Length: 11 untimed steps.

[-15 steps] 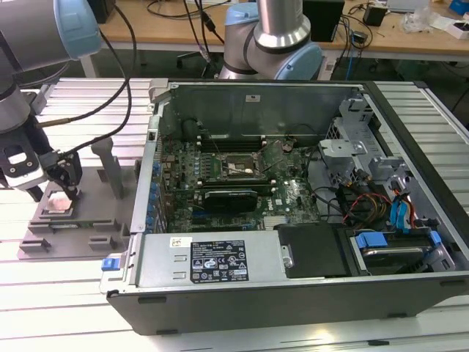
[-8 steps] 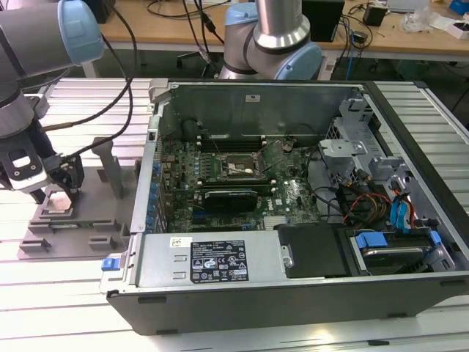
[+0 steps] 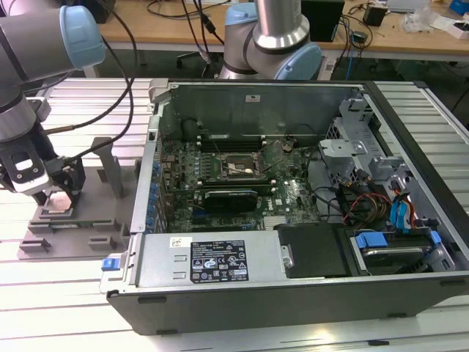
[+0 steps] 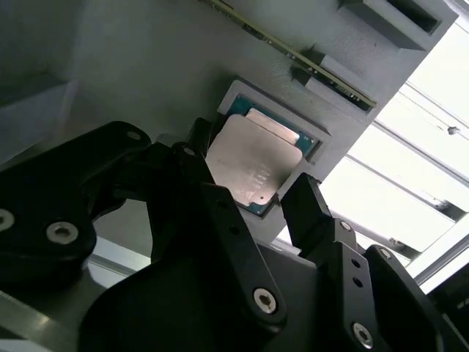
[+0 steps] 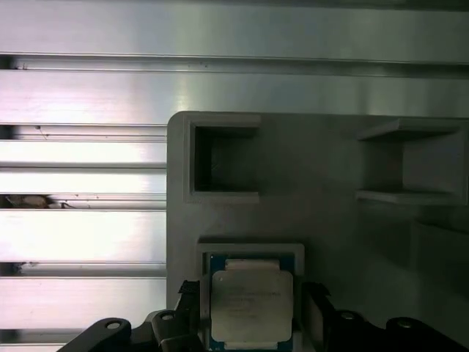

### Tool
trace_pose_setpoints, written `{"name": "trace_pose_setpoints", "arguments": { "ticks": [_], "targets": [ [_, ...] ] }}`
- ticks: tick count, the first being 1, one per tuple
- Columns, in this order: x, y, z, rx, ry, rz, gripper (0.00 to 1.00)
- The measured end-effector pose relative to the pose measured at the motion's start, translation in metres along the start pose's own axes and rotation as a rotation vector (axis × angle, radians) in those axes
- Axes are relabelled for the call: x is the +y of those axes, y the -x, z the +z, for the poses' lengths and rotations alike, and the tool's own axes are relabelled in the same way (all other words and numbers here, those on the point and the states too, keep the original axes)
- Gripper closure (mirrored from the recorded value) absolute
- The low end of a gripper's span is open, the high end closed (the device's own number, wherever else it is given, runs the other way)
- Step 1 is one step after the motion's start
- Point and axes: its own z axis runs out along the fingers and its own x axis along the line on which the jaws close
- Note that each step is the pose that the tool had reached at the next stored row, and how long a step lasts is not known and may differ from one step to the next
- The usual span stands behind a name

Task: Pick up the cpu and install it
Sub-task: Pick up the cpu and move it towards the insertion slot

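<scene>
Exterior view: claw (image 3: 60,196) above tray (image 3: 88,238) on slatted table (image 3: 58,293), workbenches (image 3: 410,40) behind

The cpu (image 5: 250,299) is a flat square chip with a dull silver-grey metal top and a thin green border around the edge. It lies flat, metal side up, in a shallow square recess of the grey tray (image 5: 322,213), its sides parallel to the recess walls
</scene>
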Motion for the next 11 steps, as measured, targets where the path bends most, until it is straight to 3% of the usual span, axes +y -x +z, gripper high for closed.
{"name": "trace_pose_setpoints", "arguments": {
  "ticks": [9, 10, 11],
  "targets": [
    [0.0001, -0.0003, 0.0023, 0.0, 0.0, 0.0, 0.34],
    [0.0001, -0.0003, 0.0023, 0.0, 0.0, 0.0, 0.36],
    [0.0001, -0.0003, 0.0023, 0.0001, 0.0, 0.0, 0.45]
  ]
}}
